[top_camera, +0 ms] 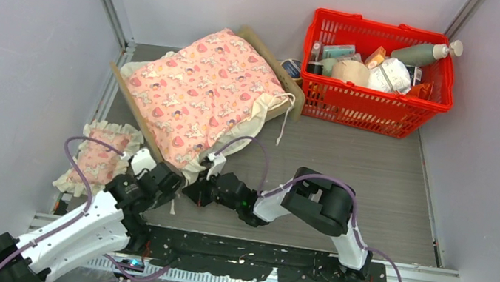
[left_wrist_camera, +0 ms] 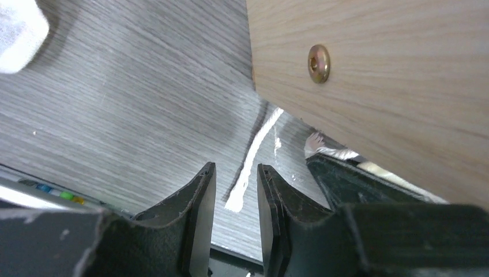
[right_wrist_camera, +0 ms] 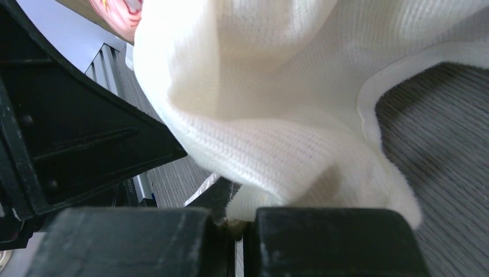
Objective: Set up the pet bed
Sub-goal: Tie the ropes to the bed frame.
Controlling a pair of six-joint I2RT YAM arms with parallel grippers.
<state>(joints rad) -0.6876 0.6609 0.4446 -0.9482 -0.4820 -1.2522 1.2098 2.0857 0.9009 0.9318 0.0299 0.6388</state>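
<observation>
We see the pet bed (top_camera: pixel 287 81) sitting diagonally at back left of the surface (top_camera: pixel 346 178), under the pink blanket (top_camera: pixel 202 93); red basket (top_camera: pixel 373 96) just beside its headboard; right gripper (right_wrist_camera: pixel 233 214) has its fingers clenched on the blanket's cream edge; left gripper (left_wrist_camera: pixel 235 170) has its fingers parted, empty, just beside the plywood frame, probably not touching; pillow (top_camera: pixel 101 156) left of the bed.

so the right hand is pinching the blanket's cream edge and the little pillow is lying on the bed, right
No, the pillow lies on the table left of the pet bed, not on it; the top view shows that. The right hand does pinch the blanket's cream edge.
</observation>
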